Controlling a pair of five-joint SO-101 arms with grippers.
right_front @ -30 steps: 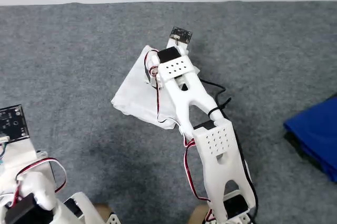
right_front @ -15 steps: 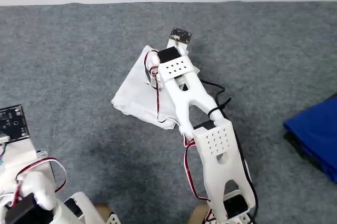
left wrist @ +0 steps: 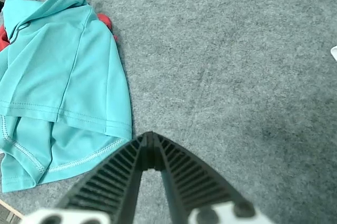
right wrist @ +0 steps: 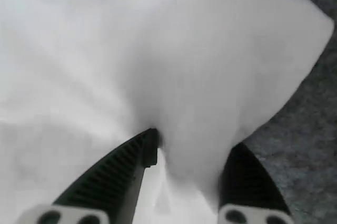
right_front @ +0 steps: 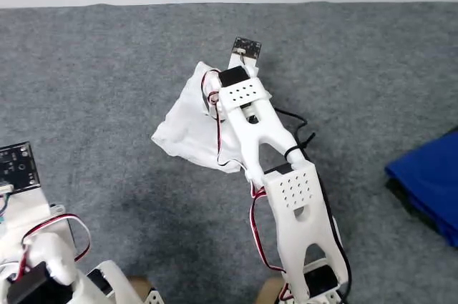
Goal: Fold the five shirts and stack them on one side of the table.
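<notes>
A white shirt (right_front: 184, 126) lies crumpled in the middle of the grey table (right_front: 107, 68). My right gripper (right_front: 218, 98) is at the shirt's right edge. In the right wrist view it (right wrist: 192, 145) is closing on a raised fold of the white shirt (right wrist: 158, 50). My left arm (right_front: 39, 261) sits at the near left corner. Its gripper (left wrist: 151, 138) is shut on nothing and hovers over bare carpet. A teal shirt (left wrist: 58, 81) lies spread beside it, with a red shirt (left wrist: 105, 21) peeking out from under it.
A folded blue shirt (right_front: 429, 179) rests at the right edge on top of something dark (right_front: 401, 193). Bare grey carpet lies between the white shirt and the blue one.
The right gripper has shifted slightly and begun to close on the white shirt's right edge, so the cloth bunches under the wrist. The left arm has kept still.
</notes>
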